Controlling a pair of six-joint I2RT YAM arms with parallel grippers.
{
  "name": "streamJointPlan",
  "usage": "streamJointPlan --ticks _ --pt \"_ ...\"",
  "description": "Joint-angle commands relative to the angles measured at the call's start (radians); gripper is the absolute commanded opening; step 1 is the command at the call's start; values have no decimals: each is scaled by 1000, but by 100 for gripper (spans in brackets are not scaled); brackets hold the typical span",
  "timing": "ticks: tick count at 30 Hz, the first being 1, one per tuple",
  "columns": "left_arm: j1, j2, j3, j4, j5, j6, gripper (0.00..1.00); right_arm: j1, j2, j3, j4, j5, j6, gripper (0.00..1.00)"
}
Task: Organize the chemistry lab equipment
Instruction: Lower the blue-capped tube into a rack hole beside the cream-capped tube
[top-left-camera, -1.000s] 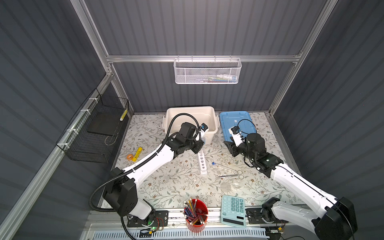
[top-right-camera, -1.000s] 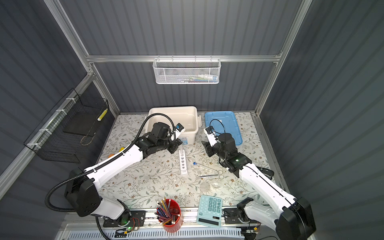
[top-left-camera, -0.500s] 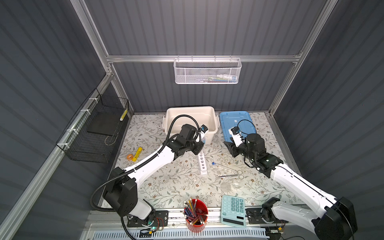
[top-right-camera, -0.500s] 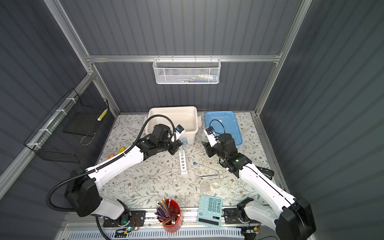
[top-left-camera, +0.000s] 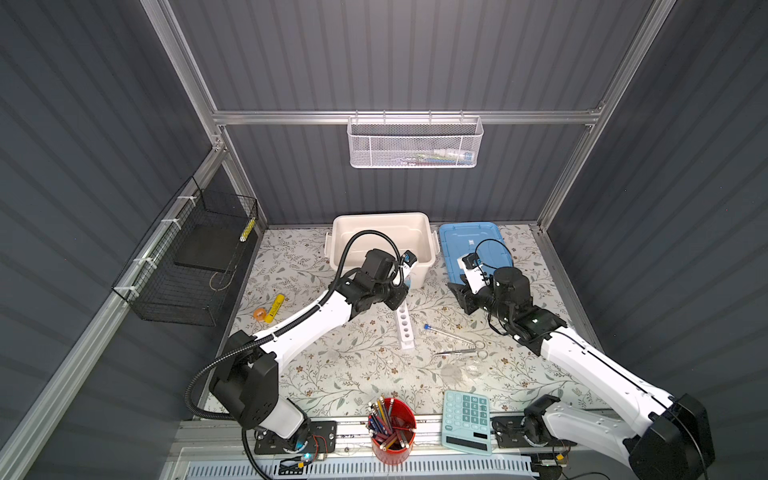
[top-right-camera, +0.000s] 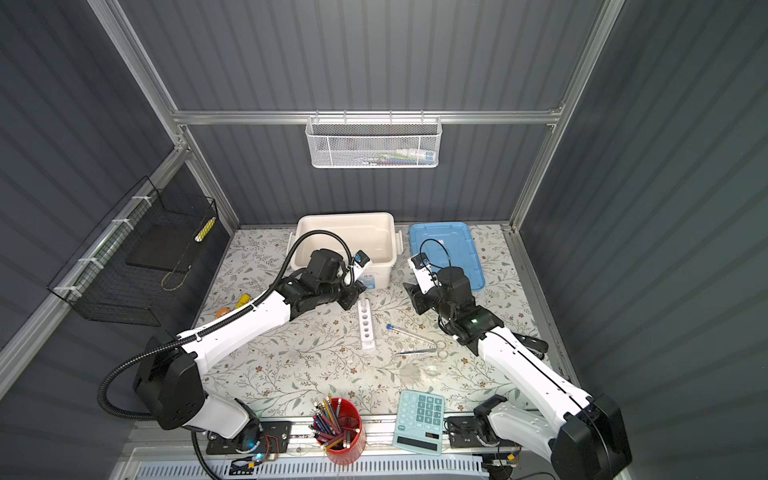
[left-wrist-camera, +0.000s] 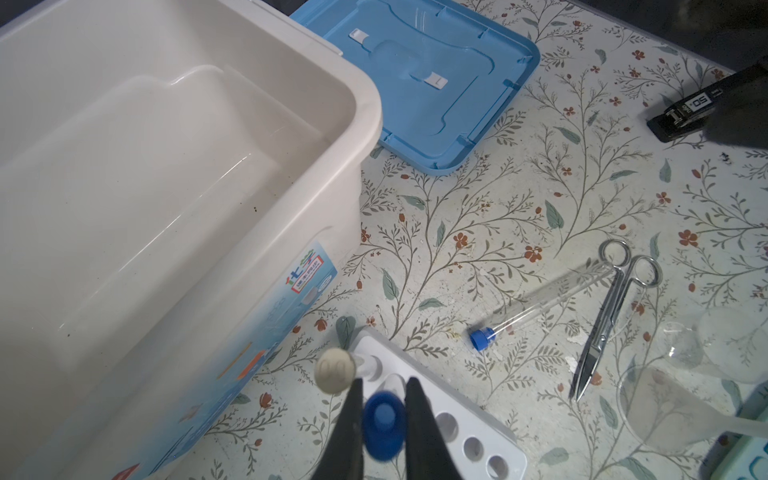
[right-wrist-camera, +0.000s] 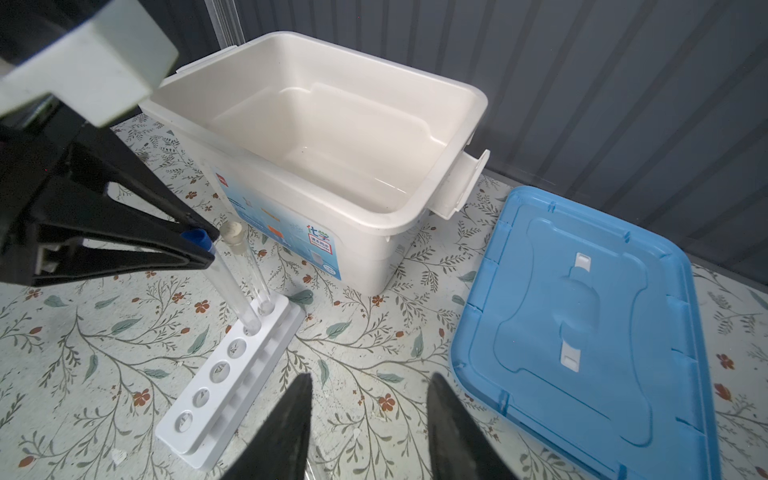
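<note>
Your left gripper (left-wrist-camera: 383, 384) is clamped on the blue-capped test tube (right-wrist-camera: 232, 291) standing in the rack (right-wrist-camera: 232, 365), hiding its far end in both top views; your right gripper (right-wrist-camera: 370, 378) hangs parted, empty. You barely see the clear dishes (top-left-camera: 452, 372) on the floral table cover (top-left-camera: 332, 365); grey ribbed walls (top-left-camera: 395, 62) surround.

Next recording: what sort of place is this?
Likely a staged robot test cell, not a real lab: an aluminium frame with dark corrugated walls encloses a floral table, and chemistry props sit on it, a white tube rack and a loose blue-capped test tube.
</note>
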Motion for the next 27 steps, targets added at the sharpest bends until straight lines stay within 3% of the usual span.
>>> streamJointPlan --ticks 1,11,20,27 --pt "-7 14 -2 -2 -8 -5 0 -5 4 -12 16 -12 6 46" --pt "-10 19 -7 1 -18 0 0 -11 10 -12 20 -23 6 46" --pt "-10 11 -6 -7 -21 9 11 -11 14 -9 24 -31 8 46" --pt "-12 11 -11 -3 -21 8 14 -13 9 -12 22 -29 8 46"
